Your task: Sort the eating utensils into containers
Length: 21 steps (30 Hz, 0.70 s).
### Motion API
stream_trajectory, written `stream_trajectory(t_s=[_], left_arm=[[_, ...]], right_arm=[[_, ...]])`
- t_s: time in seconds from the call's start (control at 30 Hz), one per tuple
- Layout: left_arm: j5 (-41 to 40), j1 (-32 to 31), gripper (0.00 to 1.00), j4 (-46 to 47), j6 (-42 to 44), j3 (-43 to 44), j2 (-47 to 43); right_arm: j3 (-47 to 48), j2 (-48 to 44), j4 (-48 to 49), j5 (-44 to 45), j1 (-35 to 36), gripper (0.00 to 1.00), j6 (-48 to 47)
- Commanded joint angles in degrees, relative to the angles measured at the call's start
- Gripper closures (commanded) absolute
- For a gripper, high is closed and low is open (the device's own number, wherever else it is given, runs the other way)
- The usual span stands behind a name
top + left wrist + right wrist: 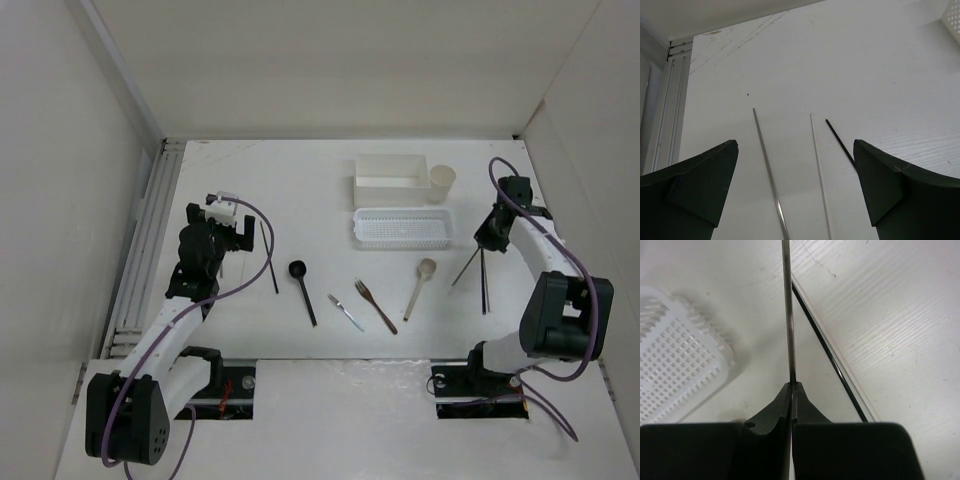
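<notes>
Right gripper (792, 387) pinching one chopstick (788, 315) by end, right of basket (400, 212); likely lift toward cup (442, 183). Left gripper (795, 146) spread wide above table, idle.

Back right: a plain white rectangular plastic box (390, 183) stood with a small cream round cup (442, 184) upright just beside its right end, and a low white perforated basket tray (402, 241) lay just in front of the box. Nearer the front, left to right, a thin dark chopstick (269, 257), a black round-bowled spoon (305, 296), a small silver fork (346, 313), a longer brown fork (376, 306) and a beige spoon (418, 290) lay flat and apart. Right of the tray three more chopsticks (484, 285) spread in a narrow V, a black and a pale one side by side and a metallic one pinched between the closed fingers of the right gripper (791, 387).
</notes>
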Motion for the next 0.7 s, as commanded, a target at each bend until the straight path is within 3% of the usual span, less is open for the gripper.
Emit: stream_trajectory(t_s=[0.0, 0.2, 0.4, 0.5, 0.67], left_arm=[[0.31, 0.08, 0.0, 3.04, -0.14, 0.06, -0.74], [0.31, 0.08, 0.0, 3.04, 0.38, 0.06, -0.74], [0.83, 0.08, 0.0, 3.04, 0.38, 0.06, -0.74], [0.84, 0.08, 0.0, 3.04, 0.38, 0.58, -0.74], [0.84, 0.08, 0.0, 3.04, 0.91, 0.58, -0.74]], right_arm=[[2.23, -0.8, -0.49, 2.34, -0.23, 1.0, -0.13], [3.98, -6.85, 5.47, 2.6, -0.15, 1.0, -9.33], [3.98, -20.03, 21.62, 1.56, 6.09, 1.0, -35.87], [4.68, -21.45, 24.64, -6.6, 8.9, 1.0, -47.03], [11.26, -13.82, 21.76, -19.07, 17.41, 1.0, -65.31]])
